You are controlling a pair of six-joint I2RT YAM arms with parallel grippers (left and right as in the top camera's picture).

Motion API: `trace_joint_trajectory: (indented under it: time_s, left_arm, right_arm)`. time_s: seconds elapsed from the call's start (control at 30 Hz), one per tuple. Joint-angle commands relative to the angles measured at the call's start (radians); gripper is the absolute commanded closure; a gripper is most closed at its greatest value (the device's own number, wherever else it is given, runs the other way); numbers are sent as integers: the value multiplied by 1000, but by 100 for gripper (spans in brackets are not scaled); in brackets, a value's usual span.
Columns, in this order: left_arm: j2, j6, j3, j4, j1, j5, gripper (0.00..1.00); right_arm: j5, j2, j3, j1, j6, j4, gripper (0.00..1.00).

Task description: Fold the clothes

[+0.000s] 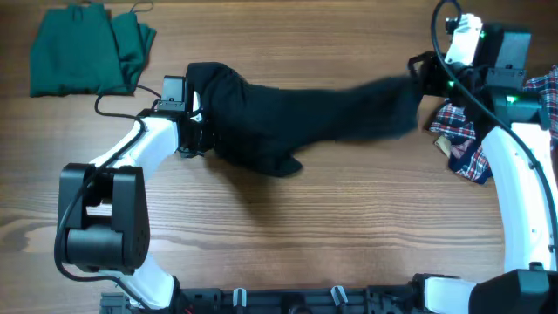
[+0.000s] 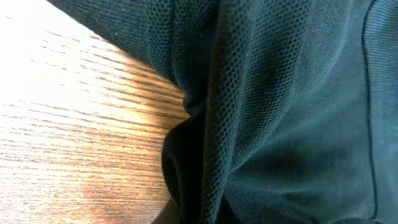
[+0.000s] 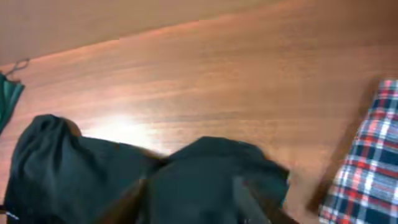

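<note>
Wooden table [image 1: 305, 228] — black garment [image 1: 305, 113] held in the left jaws only.

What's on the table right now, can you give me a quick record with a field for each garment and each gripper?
black garment: stretched across the middle of the table between the two grippers, bunched at its left end
left gripper: at the black garment's left end, fingers hidden by cloth
right gripper: at the black garment's right end, jaws partly open
green garment: roughly folded, far left corner
plaid garment: crumpled at the right side, beside the right arm
table: wood grain
</note>
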Motion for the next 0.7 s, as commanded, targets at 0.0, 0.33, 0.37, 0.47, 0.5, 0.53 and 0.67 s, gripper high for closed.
trace_joint_trajectory:
  time_s: [0.0,0.33,0.37,0.47,0.5,0.53,0.67]
  left_arm:
    - [13,21,-6,0,3,-10,96]
    - [13,21,-6,-9,3,-40,96]
    - [13,21,-6,-15,3,-51,96]
    - [13,23,-6,-31,3,-74,96]
    - [13,23,-6,-31,3,-74,96]
    - [13,23,-6,-30,3,-74,96]
    - [13,23,-6,-23,3,-74,96]
  right_arm:
    - [69,49,7,3,3,-26,40]
    - [222,196,7,2,124,-261,36]
    - [222,196,7,2,135,-294,36]
    - [222,196,2,2,187,-447,38]
    - [222,196,-5,2,188,-470,39]
    - [222,196,-18,2,188,-482,41]
    - [214,196,-137,2,218,-365,49]
